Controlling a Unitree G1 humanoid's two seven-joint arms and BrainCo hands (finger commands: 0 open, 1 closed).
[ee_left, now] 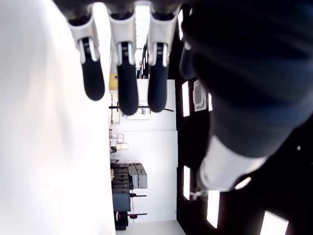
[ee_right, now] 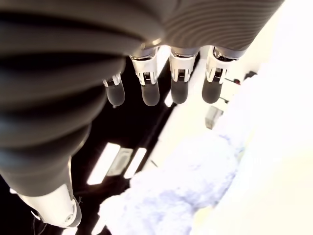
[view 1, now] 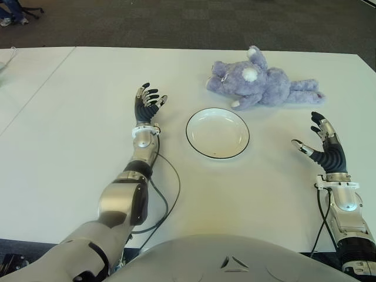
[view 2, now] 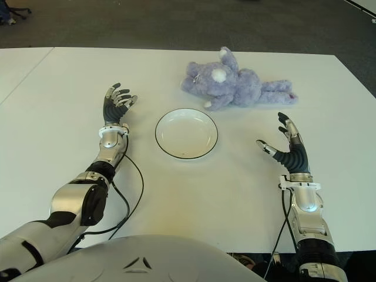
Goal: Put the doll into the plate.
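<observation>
A purple plush doll (view 1: 261,84) lies on its side on the white table (view 1: 70,153), just beyond the white plate (view 1: 217,133) with a dark rim. The plate holds nothing. My right hand (view 1: 322,143) is open to the right of the plate and a little nearer than the doll's legs, fingers spread, apart from it; its wrist view shows the doll (ee_right: 181,196) past the straight fingertips. My left hand (view 1: 148,102) shows open to the left of the plate, fingers extended, holding nothing.
A black cable (view 1: 161,194) loops along my left forearm on the table. The table's far edge meets dark carpet (view 1: 194,23). A seam (view 1: 41,88) between table panels runs at the left.
</observation>
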